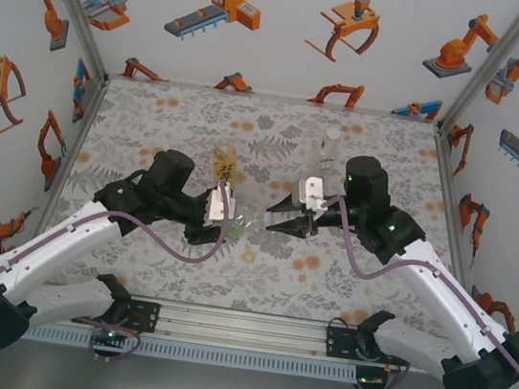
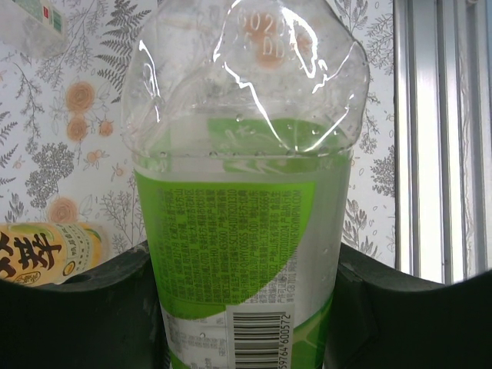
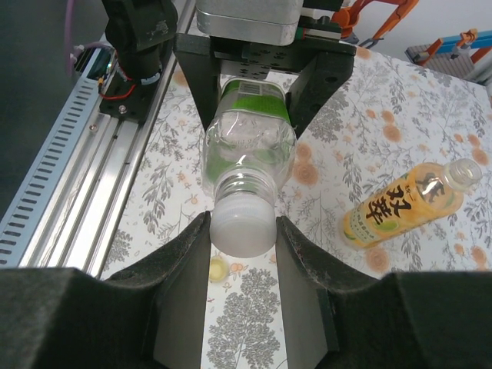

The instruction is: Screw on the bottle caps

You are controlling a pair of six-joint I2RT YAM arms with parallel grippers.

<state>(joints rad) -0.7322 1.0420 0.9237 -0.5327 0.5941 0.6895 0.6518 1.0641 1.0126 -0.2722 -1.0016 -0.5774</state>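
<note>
Bottle [image 3: 247, 146] clear, green-labelled, whitish cap [image 3: 243, 227] on neck.

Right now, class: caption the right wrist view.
Right gripper clamps white cap on green-label bottle held by left gripper.

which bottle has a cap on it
The green-label bottle in the left claw: a white cap sits on its neck, while the amber bottle's mouth is open.
</note>
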